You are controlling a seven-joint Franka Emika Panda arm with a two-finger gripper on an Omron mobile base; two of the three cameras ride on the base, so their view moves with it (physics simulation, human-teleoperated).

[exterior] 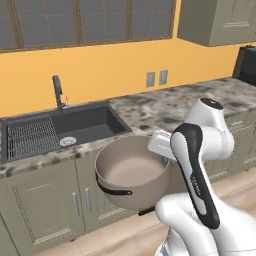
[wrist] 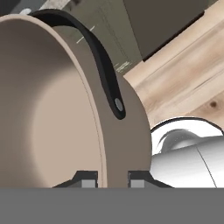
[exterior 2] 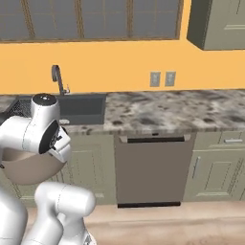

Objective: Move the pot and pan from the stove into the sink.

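Gripper (wrist: pixel 112 178) was closed on the rim of the pot (exterior: pixel 131 172), one fingertip (wrist: pixel 86 179) inside the wall, the other outside. Pot hung in the air in front of the worktop (exterior: pixel 165 107), off the cabinet fronts, at abt 5 o'clock from the sink (exterior: pixel 85 125). Pot tilted, pale inside facing up-left in left base view. Dark loop handle (wrist: pixel 103 61) arched over its rim in hand view. Faucet (exterior: pixel 58 91) at sink's 12 o'clock.

We see even, bright rendered light, no glare or blur. Soft shading inside the pot (exterior: pixel 131 172), darker on its far wall. Sink (exterior: pixel 95 125) basin reads dim. Windows far back look grey. Edges sharp, no distortion.
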